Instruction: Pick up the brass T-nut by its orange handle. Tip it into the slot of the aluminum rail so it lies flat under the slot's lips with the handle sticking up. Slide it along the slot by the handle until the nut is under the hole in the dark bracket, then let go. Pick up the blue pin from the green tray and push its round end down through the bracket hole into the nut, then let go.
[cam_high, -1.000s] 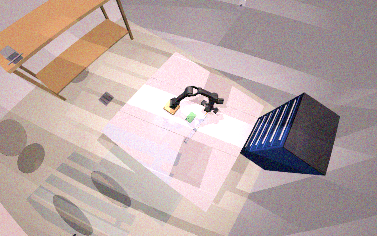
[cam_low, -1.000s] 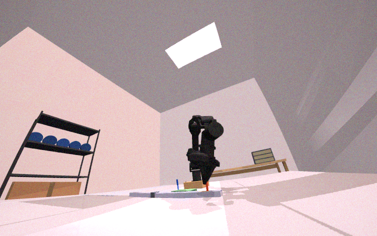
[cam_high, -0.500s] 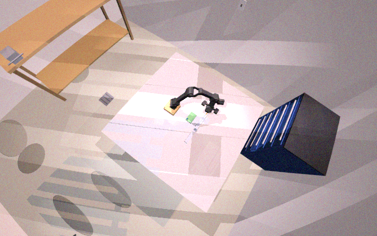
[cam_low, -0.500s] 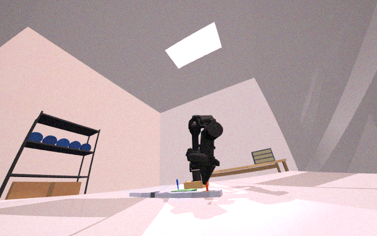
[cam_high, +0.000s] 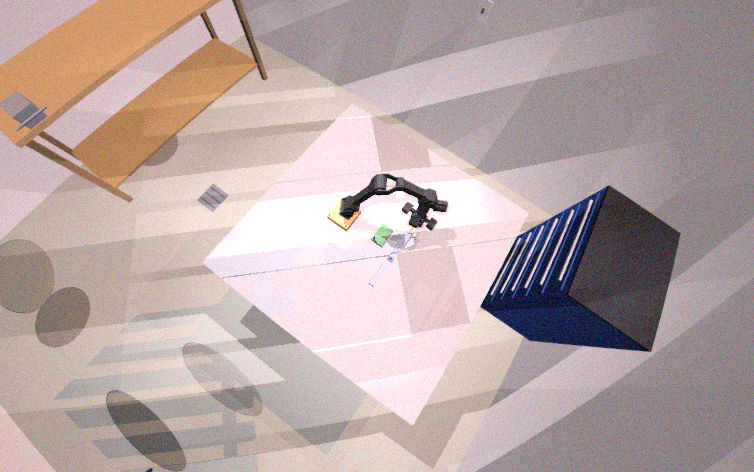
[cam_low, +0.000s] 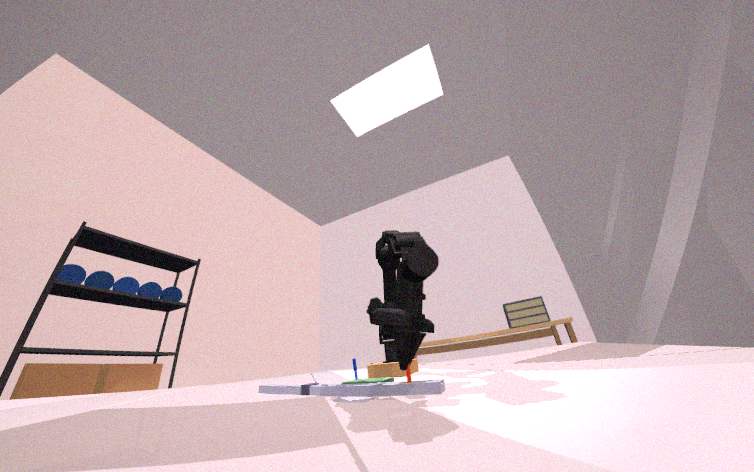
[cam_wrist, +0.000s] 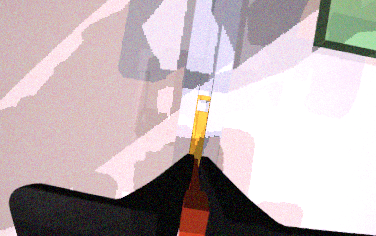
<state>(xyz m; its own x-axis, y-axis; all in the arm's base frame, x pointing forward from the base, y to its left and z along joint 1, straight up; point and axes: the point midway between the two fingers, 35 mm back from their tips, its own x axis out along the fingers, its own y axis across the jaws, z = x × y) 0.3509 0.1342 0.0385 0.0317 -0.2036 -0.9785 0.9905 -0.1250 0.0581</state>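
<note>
In front, on the pale table (cam_high: 333, 311) (cam_low: 233, 428), lies the aluminum rail (cam_high: 380, 273) (cam_low: 356, 389) (cam_wrist: 225, 60), with the dark bracket (cam_high: 390, 258) (cam_low: 308, 389) across it partway along. Well apart from the bracket, toward the rail's other end, the gripper (cam_high: 414, 226) (cam_low: 405, 366) (cam_wrist: 197, 159) points down, its fingers clenched on the orange handle (cam_low: 408, 374) (cam_wrist: 194, 220), which stands upright in the exterior view. The brass nut (cam_wrist: 201, 122) shows beyond the fingertips in the wrist view, over the rail near its end and running lengthwise in line with the slot; whether it sits flat under the lips, I cannot tell. Just beside the rail, on the side toward the arm's base, is the green tray (cam_high: 382, 235) (cam_low: 367, 381) (cam_wrist: 320, 30), and the blue pin (cam_high: 373, 238) (cam_low: 355, 369) stands upright there, apart from the gripper. Behind the tray the black arm (cam_high: 389, 182) (cam_low: 408, 289) rises from a wooden base plate (cam_high: 345, 224) (cam_low: 383, 369) and arches over to the gripper. Farther back, a black shelf rack (cam_low: 189, 311) holds a row of blue round containers (cam_low: 126, 285), and a wooden bench (cam_high: 111, 55) (cam_low: 495, 336) carries a slatted box (cam_low: 525, 312).
</note>
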